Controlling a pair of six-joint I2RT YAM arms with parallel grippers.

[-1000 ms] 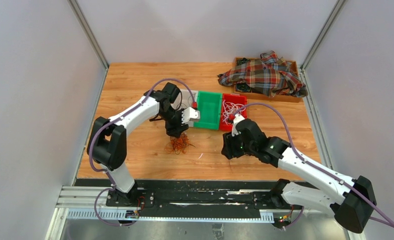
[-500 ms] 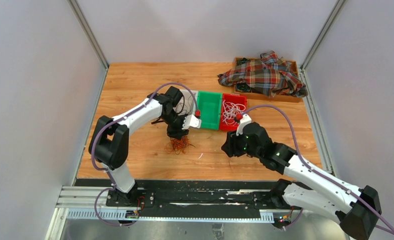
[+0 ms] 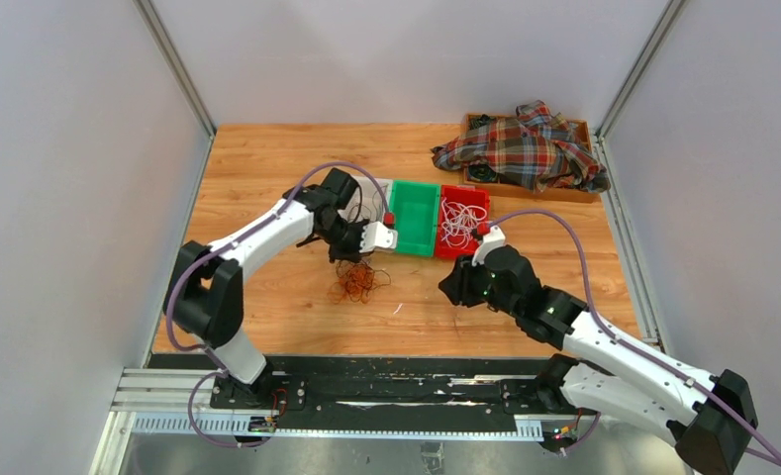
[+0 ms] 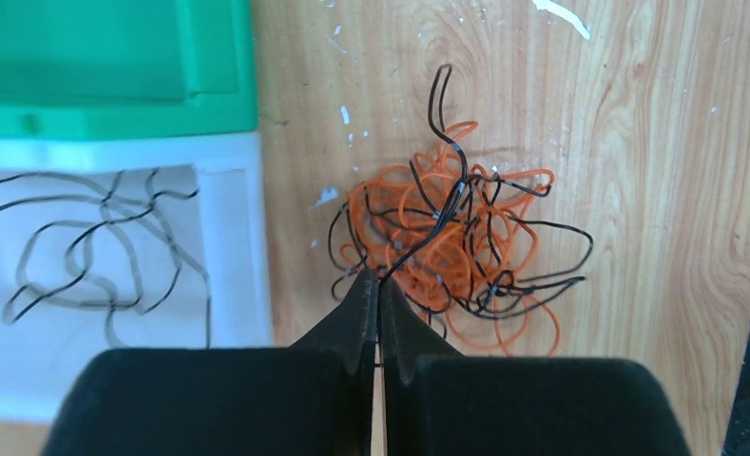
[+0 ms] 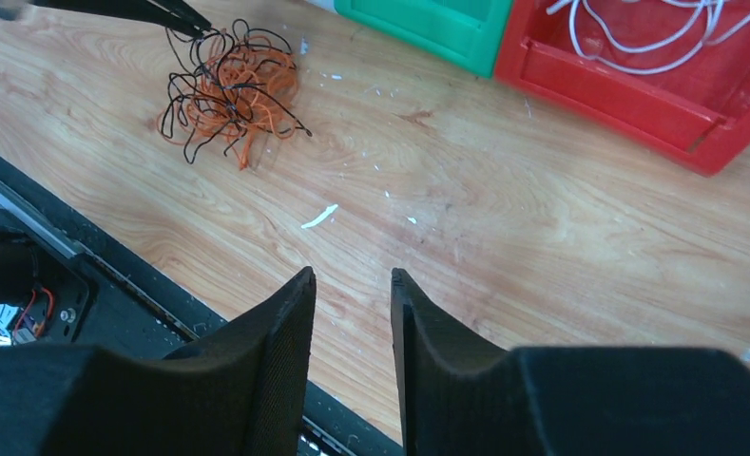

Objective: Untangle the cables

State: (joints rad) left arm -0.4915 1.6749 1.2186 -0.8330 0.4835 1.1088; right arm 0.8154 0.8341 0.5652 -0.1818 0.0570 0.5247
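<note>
A tangle of orange and black cables [image 3: 356, 282] lies on the wooden table, in front of the bins. My left gripper [image 4: 380, 277] is shut on one black cable [image 4: 444, 195] that rises out of the tangle [image 4: 456, 247]. Its tips sit at the back edge of the pile [image 5: 233, 90]. My right gripper [image 5: 352, 275] hovers open over bare wood to the right of the tangle, nothing between its fingers. Loose black cables [image 4: 67, 256] lie in a white bin [image 4: 228, 247]. White cables [image 5: 656, 28] fill the red bin [image 3: 462, 213].
A green bin [image 3: 413, 216] stands between the white and red bins. A wooden tray under a plaid cloth [image 3: 530, 148] sits at the back right. A white scrap [image 5: 320, 217] lies on the table. The black rail [image 3: 396, 381] runs along the near edge.
My left gripper has shut on a black cable of the tangle. My right gripper has narrowed a little and risen slightly.
</note>
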